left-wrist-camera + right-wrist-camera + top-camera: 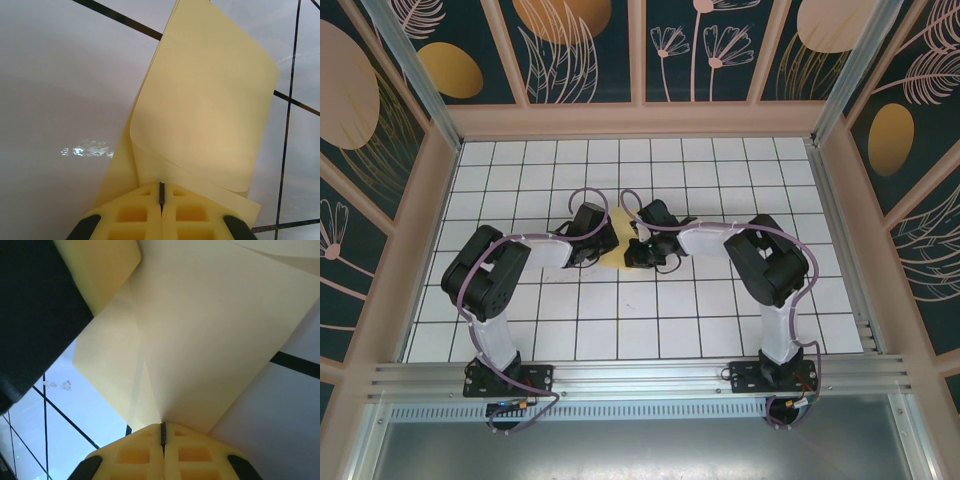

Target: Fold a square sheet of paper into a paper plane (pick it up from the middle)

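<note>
The square sheet of paper (pixel 618 252) is pale yellow and hangs between my two grippers over the middle of the table. My left gripper (pixel 607 243) is shut on one edge. In the left wrist view, the sheet (pixel 210 100) rises from the shut left gripper (pixel 161 186) with one flap curled over. My right gripper (pixel 633 250) is shut on the opposite edge. In the right wrist view, the paper (pixel 210 330) fans out from the closed right gripper (pixel 162 425), with creases running to the pinch point. The sheet is bent and creased, not a dart shape.
The white grid-tiled table (pixel 660 170) is boxed in by wood-framed patterned walls (pixel 640 118). An aluminium rail (pixel 640 375) runs along the near edge. In the right wrist view, the left gripper's yellow finger (pixel 100 270) and its black body (pixel 30 315) sit close at the upper left.
</note>
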`<state>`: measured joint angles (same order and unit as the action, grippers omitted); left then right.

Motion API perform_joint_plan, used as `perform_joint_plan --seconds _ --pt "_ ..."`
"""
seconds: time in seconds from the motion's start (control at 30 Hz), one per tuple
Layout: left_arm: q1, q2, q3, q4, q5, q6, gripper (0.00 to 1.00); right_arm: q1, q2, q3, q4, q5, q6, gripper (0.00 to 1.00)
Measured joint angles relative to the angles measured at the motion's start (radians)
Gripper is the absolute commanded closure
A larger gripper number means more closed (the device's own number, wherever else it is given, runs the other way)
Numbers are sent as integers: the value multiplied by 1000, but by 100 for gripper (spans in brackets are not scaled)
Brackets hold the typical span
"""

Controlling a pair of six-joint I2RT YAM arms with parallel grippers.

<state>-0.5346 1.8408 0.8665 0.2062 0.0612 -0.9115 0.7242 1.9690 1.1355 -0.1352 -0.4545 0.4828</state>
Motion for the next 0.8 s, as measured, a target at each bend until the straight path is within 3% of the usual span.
perform_joint_plan --seconds 0.3,0.8 --pt "0 0 -1 1 0 0 93 -5 -43 -47 -27 -26 -40 92" --pt "0 -2 -5 8 2 0 93 -11 -76 -23 -45 16 32 92"
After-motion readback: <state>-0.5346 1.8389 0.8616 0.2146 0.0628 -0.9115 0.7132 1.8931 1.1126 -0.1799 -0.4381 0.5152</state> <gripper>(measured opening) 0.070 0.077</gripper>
